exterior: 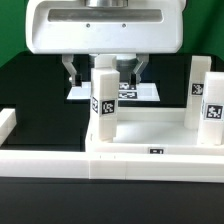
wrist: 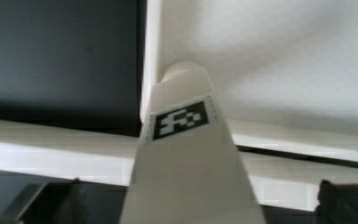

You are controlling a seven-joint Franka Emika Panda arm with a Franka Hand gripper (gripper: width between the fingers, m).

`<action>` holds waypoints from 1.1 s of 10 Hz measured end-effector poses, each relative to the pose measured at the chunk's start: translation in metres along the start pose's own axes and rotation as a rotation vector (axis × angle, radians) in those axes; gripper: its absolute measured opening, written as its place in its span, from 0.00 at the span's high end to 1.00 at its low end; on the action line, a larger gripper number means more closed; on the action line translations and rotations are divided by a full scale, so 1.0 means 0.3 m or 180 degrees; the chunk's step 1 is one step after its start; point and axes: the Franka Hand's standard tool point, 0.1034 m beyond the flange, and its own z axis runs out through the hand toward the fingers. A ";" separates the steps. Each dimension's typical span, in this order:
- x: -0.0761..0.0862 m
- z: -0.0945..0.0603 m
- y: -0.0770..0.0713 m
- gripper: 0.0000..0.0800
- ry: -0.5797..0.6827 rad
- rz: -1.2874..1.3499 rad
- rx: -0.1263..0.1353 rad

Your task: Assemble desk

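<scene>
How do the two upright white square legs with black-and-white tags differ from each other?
The white square tagged leg nearer the exterior view's left stands directly below the open gripper, between its fingers; the white square tagged leg at the exterior view's right stands clear of it. The right leg looks closer to the camera. Both stand upright on the white tray-like desk top.

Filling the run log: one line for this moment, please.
gripper: open, above leg | leg: upright on desk top | second leg: upright, exterior view's right
</scene>
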 end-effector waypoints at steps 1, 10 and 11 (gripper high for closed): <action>0.000 0.000 0.001 0.19 -0.0001 -0.0062 -0.0003; -0.006 0.002 0.013 0.64 -0.0006 -0.0253 -0.0002; -0.006 0.002 0.013 0.64 -0.0006 -0.0007 -0.0002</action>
